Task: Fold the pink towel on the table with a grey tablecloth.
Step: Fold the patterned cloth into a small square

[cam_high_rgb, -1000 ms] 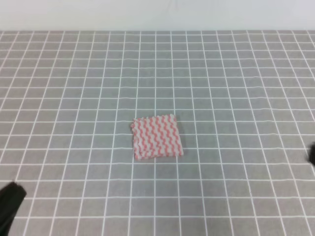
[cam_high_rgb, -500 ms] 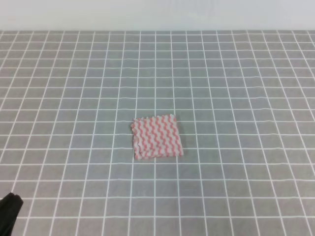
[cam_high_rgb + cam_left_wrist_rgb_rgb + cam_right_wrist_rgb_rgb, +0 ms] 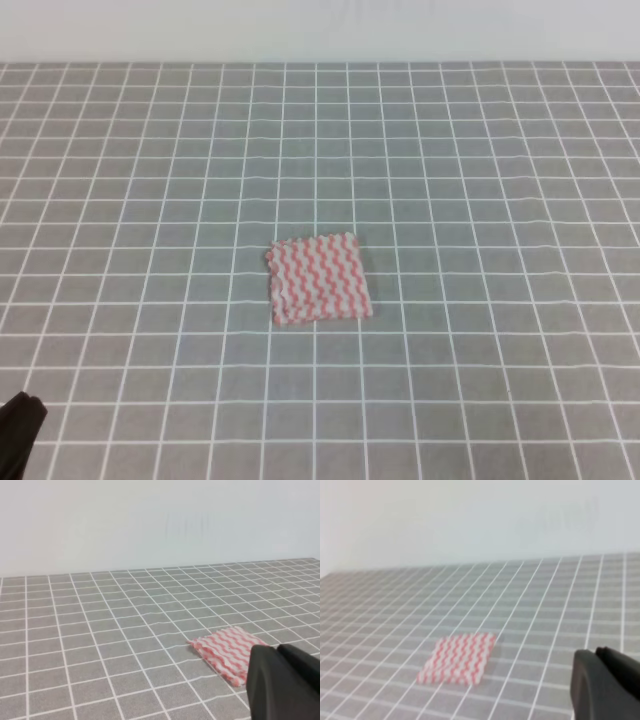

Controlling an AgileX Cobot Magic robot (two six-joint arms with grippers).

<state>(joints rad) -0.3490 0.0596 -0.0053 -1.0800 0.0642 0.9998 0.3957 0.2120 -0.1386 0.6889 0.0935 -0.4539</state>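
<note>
We see the pink towel, a thin wavy-striped square with serrated edges, lying flat mid-bench on the grey gridded tablecloth. Open cloth surrounds it on every side. Our left fingers and right fingers sit well apart from it; each pair looks pressed together.

**Folded cloth mid-table, one gripper at the corner**

Pink towel lying flat on the grey tablecloth, folded into a small, roughly square packet with wavy pink-red and white stripes. Slightly skewed against the white grid lines. Left gripper showing only as a dark shape at the lower left edge, well apart from the towel, which sits up and to the right of it. Too little of the gripper visible to tell how its jaws stand.
</note>
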